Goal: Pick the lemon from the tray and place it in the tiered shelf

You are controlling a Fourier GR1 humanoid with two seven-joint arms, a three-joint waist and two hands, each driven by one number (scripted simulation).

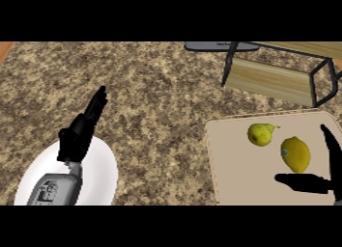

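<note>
Reaching in from the lower right, the right hand [334,179] is spreading wide over the tray [231,164], thumb pointing left just below the lemon [296,154] and fingers standing along its right side, not yet closed on it. Nothing of the task looks done: the lemon is lying on the tray beside a small pear [261,134], so grasping, lifting and carrying are all still waiting. At the lower left, the left hand [81,132] is resting open, fingers straight, above a white plate [102,169]. Farther back, the speckled granite counter [152,96] is running to the tiered shelf [281,79], wooden boards in a black frame.
</note>
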